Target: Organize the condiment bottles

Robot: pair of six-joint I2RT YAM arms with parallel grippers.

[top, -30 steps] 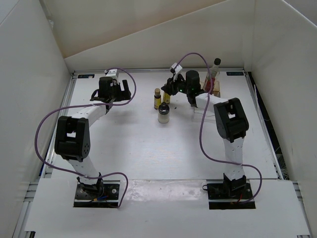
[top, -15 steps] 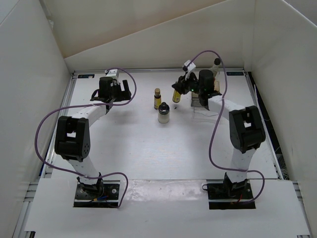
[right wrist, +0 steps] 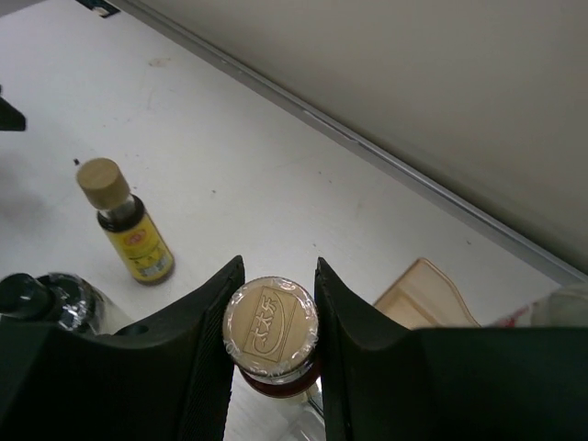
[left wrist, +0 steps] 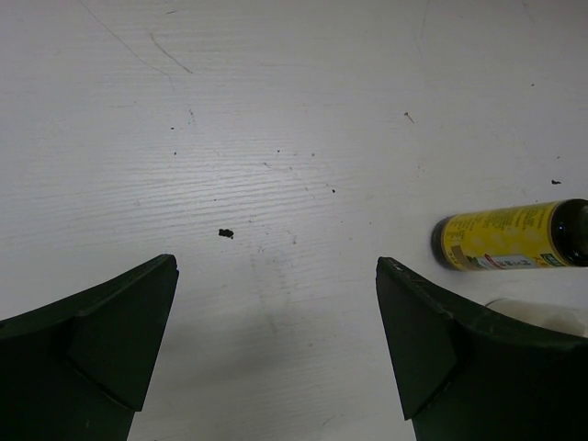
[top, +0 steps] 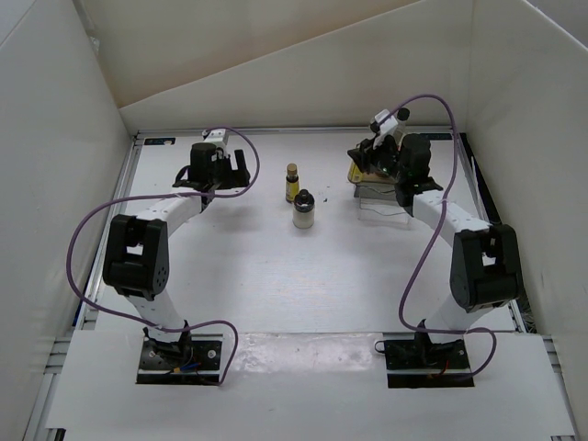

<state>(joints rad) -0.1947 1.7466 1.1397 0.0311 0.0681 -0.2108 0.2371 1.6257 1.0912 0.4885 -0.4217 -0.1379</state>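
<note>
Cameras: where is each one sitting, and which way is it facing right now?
Top external: above and behind the robot, looking down on the table; left arm and right arm show whole.
Left wrist: close over bare table, facing down; open left fingers at the bottom corners.
Right wrist: looks down and toward the back wall; right fingers shut on a brown-capped bottle.
Shared: the standing yellow bottle appears in all three views.
</note>
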